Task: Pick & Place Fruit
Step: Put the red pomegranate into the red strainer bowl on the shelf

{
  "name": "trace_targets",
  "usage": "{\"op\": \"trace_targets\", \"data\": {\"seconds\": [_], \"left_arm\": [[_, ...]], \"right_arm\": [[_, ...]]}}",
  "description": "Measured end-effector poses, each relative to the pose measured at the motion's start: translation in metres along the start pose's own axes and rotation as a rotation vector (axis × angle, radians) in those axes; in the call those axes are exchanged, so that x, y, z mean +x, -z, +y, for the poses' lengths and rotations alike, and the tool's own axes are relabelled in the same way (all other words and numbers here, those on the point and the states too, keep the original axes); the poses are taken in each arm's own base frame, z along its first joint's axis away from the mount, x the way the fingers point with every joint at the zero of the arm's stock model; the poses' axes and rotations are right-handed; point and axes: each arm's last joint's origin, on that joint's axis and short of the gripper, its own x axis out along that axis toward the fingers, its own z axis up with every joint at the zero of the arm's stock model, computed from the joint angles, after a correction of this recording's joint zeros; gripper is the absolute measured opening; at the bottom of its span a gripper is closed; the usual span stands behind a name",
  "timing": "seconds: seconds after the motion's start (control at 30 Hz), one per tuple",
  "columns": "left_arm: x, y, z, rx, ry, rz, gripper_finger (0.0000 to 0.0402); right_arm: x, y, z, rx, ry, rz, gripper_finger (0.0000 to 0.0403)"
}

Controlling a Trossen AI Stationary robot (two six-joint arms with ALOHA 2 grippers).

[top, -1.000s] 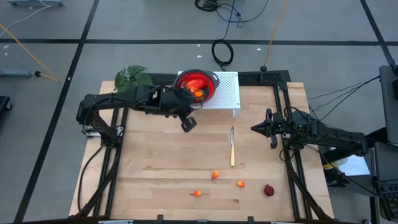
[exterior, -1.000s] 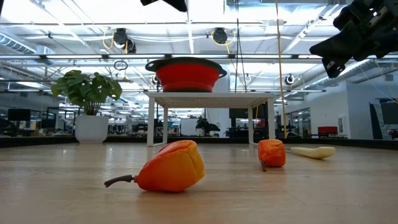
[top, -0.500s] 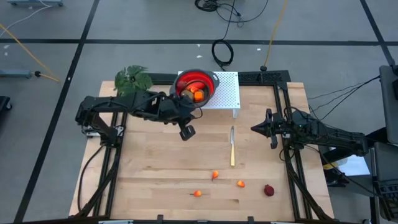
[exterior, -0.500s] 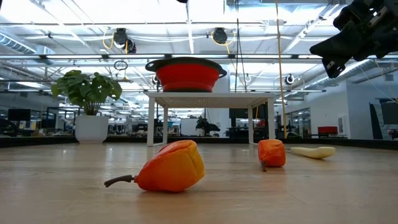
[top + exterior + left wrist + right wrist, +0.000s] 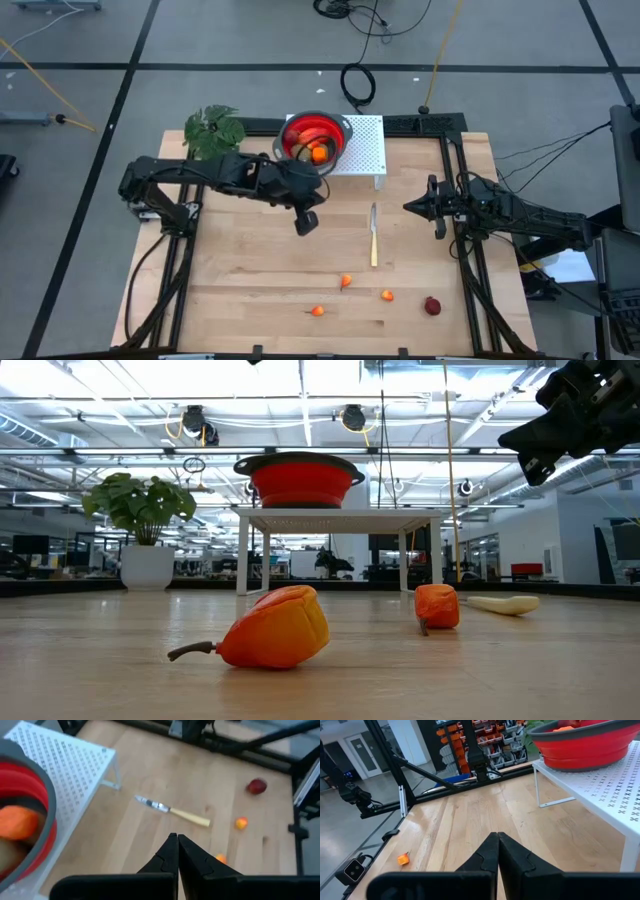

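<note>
pale wood table (image 5: pixel 250 270) (matt finish)

A: Where does the overhead camera sit?

B: High above, facing straight down, far enough back to take in the whole surface (image 5: pixel 260 260), both arms and the floor around.

A: And the low one?

B: At surface height, looking level across the wood into the room, very near one orange fruit (image 5: pixel 275 628).

A: What do those two share?

B: The red bowl (image 5: pixel 316 137) on the white rack (image 5: pixel 365 150), and the knife (image 5: pixel 373 238).

A: The wrist cameras?

B: Each looks forward past its own end effector. The left one looks down at the knife and scattered fruit; the right one looks low across the surface toward the bowl.
</note>
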Motion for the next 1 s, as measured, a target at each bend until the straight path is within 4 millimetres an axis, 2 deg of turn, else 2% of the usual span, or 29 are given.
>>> {"op": "trace_targets", "data": {"seconds": [0.27, 0.47, 0.73, 1.0], "left_arm": [[0.002, 0.015, 0.002, -0.003, 0.059, -0.049, 0.0003], [-0.01, 0.028, 0.008, -0.013, 0.111, -0.139, 0.0003], [-0.022, 0.058, 0.019, -0.04, 0.162, -0.246, 0.0005], [-0.034, 0.092, 0.032, -0.05, 0.18, -0.282, 0.0005]], "right_arm": [[0.0, 0.001, 0.0, 0.002, 0.002, 0.008, 0.0], [0.001, 0.002, 0.0, 0.005, 0.004, 0.02, 0.0], [0.002, 0.002, -0.001, 0.008, 0.008, 0.034, 0.0], [0.003, 0.002, -0.001, 0.023, 0.009, 0.035, 0.0]]}}
